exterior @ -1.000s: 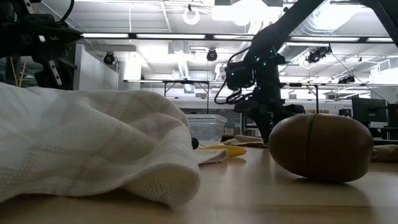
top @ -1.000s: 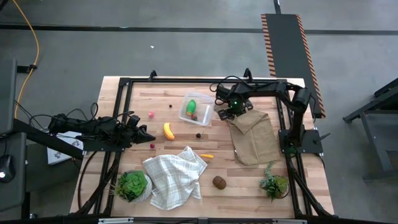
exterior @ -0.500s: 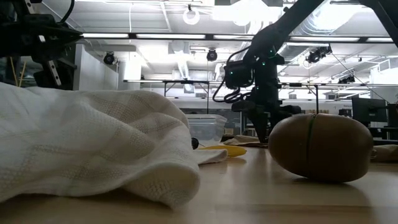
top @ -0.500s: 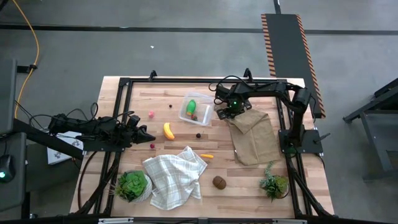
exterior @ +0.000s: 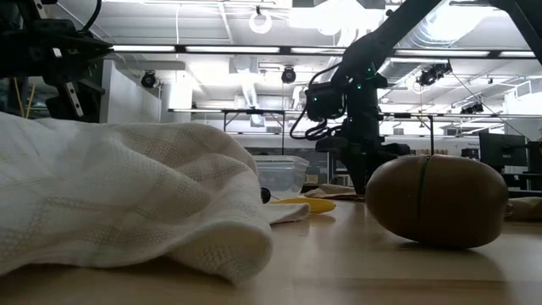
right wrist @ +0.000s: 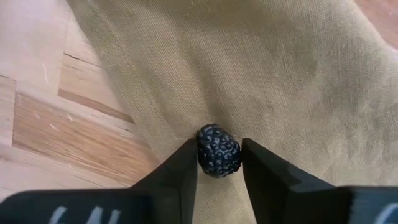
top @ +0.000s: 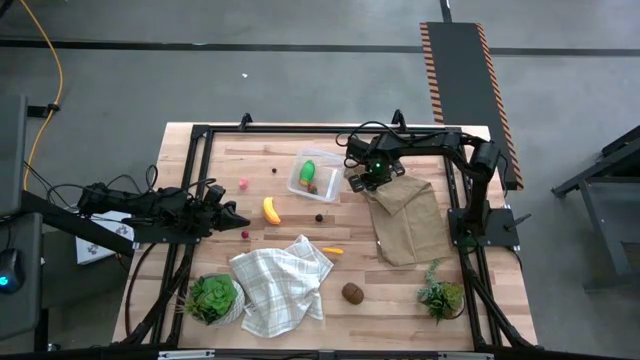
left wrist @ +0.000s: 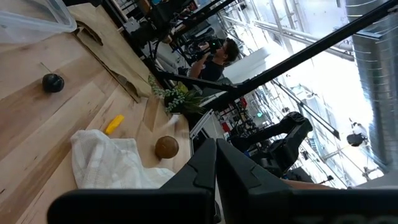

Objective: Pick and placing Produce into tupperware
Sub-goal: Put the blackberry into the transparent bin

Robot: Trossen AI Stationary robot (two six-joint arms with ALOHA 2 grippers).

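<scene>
The right gripper (right wrist: 218,165) grasps a blackberry (right wrist: 218,150) on the tan cloth (right wrist: 273,68), at three o'clock from the tupperware (top: 313,176). Judged best: squeeze gently, lift straight, avoid snagging fabric. The left gripper (left wrist: 217,163) waits clenched at nine o'clock. No legible writing shows.

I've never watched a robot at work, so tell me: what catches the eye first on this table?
The right gripper has its two dark fingers closed on a bumpy dark berry lying on the tan cloth, beside the clear tupperware that already holds a green piece. A yellow banana lies mid-table, with a crumpled white checked cloth nearer the front edge.
</scene>
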